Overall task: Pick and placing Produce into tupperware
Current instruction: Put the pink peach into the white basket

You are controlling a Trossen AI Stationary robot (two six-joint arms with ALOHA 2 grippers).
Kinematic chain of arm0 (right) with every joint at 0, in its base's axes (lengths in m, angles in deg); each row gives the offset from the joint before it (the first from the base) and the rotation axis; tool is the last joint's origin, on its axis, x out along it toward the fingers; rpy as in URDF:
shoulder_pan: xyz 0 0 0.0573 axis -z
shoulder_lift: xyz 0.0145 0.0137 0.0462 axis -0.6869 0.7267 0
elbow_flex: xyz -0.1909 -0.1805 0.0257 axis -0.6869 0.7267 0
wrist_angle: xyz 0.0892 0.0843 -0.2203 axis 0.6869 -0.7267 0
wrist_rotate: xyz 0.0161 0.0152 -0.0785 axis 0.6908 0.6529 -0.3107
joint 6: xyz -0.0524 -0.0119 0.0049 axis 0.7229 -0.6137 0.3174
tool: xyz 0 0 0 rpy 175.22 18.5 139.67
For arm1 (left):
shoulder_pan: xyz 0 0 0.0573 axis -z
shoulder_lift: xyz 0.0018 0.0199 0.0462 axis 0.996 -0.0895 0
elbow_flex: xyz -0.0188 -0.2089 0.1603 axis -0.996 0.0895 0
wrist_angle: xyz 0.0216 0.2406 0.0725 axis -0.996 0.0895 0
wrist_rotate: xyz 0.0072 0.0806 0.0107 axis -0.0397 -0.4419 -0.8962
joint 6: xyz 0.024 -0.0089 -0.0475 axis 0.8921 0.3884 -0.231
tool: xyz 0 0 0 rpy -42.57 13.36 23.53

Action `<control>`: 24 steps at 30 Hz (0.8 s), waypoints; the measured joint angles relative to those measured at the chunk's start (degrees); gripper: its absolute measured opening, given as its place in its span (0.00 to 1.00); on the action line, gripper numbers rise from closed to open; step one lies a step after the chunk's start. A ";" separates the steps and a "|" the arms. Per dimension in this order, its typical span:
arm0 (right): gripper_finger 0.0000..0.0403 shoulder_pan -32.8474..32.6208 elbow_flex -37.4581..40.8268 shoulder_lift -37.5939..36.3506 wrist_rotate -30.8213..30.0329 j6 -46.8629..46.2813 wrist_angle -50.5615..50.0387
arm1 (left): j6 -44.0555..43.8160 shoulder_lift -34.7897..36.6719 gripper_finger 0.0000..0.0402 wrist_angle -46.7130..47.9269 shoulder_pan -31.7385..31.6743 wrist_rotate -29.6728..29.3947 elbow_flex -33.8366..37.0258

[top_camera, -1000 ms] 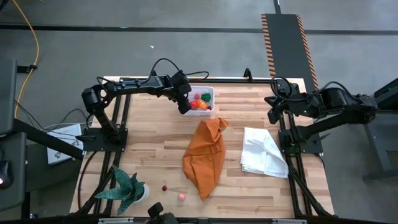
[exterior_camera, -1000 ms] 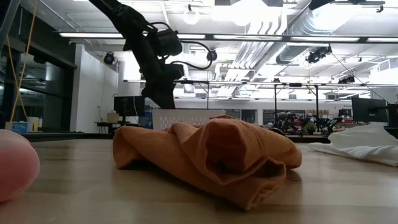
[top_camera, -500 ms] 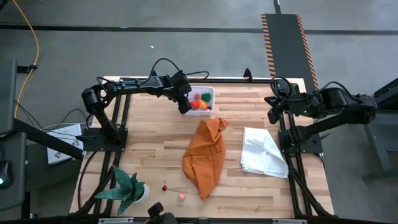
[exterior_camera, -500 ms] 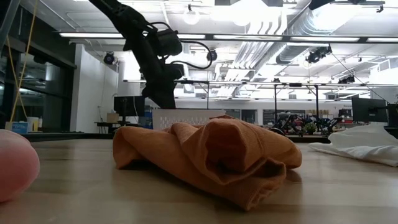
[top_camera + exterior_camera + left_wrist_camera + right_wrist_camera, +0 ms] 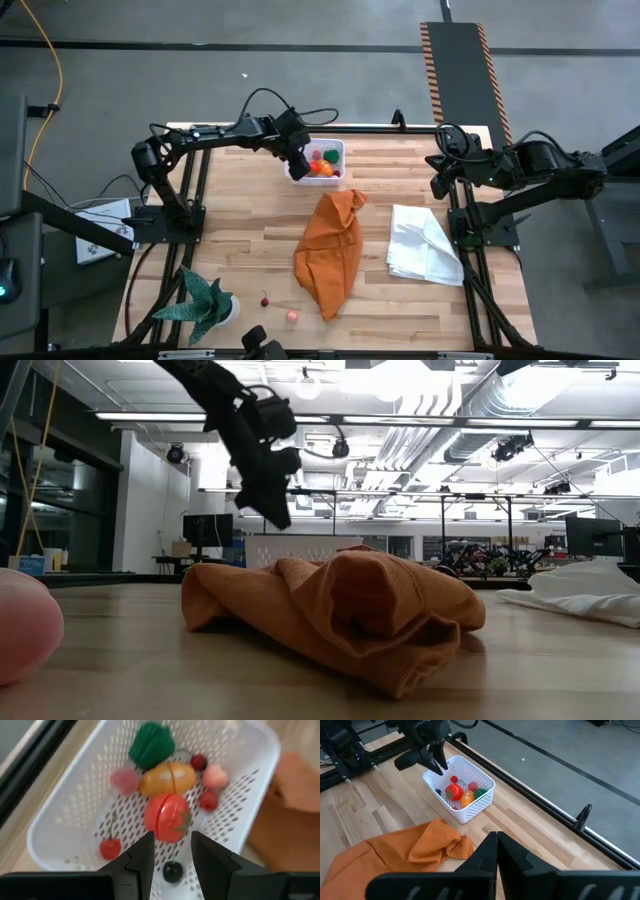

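no readable text, labels, brands, numbers or signs anywhere

1. The tupperware is seen in the upper middle of the high view, at the table's far edge, with produce inside it.
2. The left gripper is held above the tupperware's left side.
3. A crumpled cloth is laid below the tupperware, mid-frame.
4. A second cloth is placed right of it.
5. A potted plant is set at lower left.
6. Two loose produce pieces are found at the bottom, between the plant and the crumpled cloth.
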 joint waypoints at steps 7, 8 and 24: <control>0.00 0.00 0.00 0.00 0.02 -0.45 0.00 | 0.44 0.07 0.29 4.69 0.41 4.11 -6.97; 0.00 0.01 0.00 0.01 0.01 -0.49 -0.01 | 0.83 0.07 0.29 5.52 0.50 4.57 -7.94; 0.00 0.00 0.00 0.00 -0.19 -1.09 0.04 | 12.09 0.64 0.29 23.37 9.71 5.29 -13.53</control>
